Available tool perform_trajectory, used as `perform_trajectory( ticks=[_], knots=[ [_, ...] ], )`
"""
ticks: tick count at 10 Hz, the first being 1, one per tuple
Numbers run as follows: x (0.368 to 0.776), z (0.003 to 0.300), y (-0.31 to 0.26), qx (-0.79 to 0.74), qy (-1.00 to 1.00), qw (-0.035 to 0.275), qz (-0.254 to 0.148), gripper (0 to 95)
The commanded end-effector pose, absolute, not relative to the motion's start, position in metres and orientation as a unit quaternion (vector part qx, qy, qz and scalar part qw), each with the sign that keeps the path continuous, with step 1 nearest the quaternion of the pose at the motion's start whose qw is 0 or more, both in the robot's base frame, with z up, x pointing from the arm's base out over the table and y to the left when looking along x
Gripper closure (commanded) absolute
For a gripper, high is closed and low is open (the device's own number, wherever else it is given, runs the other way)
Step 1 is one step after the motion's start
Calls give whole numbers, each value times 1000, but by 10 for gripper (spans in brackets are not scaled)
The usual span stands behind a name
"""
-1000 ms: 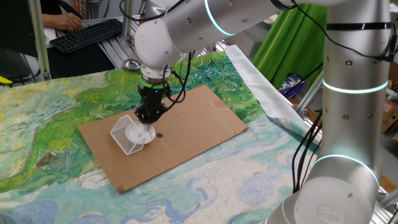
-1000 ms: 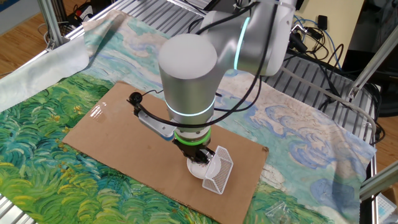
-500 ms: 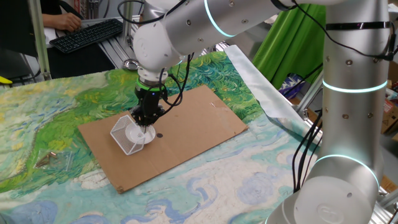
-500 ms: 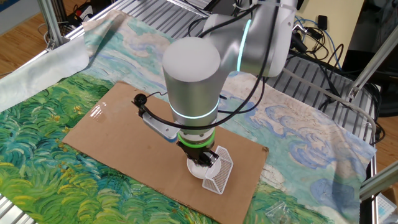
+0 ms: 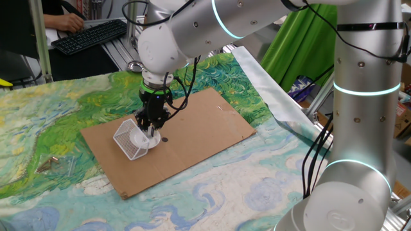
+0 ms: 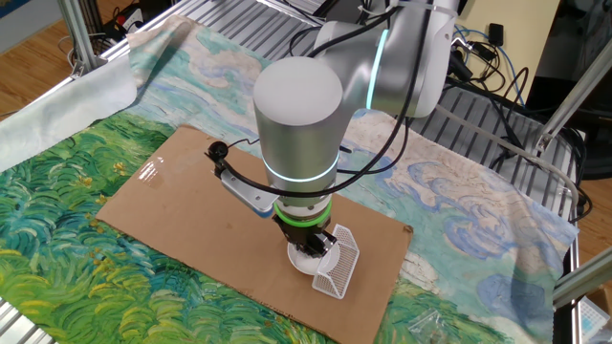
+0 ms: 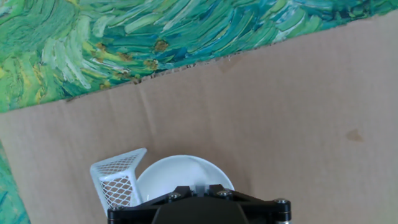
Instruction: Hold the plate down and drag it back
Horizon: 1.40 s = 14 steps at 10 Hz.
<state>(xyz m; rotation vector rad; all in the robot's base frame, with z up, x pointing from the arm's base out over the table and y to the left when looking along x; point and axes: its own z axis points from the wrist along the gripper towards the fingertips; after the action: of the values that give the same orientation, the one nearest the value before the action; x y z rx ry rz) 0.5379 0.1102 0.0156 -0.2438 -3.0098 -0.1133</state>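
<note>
White plate [image 5: 142,137] under gripper [image 5: 150,130] on cardboard sheet [image 5: 212,128].
Pressed against wire-mesh basket [image 5: 128,138] near the sheet's front edge; jaw state impossible to tell.

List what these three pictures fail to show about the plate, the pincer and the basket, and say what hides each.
- Pincer tips: the hand view's black mount covers them; the fixed views show them too small to tell open from shut, or touching the plate.
- Plate: cut by the hand view's lower edge; the arm hides most of it in the other fixed view.
- Basket: lower part cut off in the hand view.
</note>
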Motion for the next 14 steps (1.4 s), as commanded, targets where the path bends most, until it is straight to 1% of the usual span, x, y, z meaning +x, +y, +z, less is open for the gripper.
perform_trajectory(
  ticks=[1,11,12,14],
  knots=[
    [538,15,110,-88,-994,58,-29,760],
    [539,17,99,-88,-994,56,-19,760],
    [539,17,97,-88,-994,55,-18,570],
    [540,17,90,-87,-995,54,-16,570]
  ],
)
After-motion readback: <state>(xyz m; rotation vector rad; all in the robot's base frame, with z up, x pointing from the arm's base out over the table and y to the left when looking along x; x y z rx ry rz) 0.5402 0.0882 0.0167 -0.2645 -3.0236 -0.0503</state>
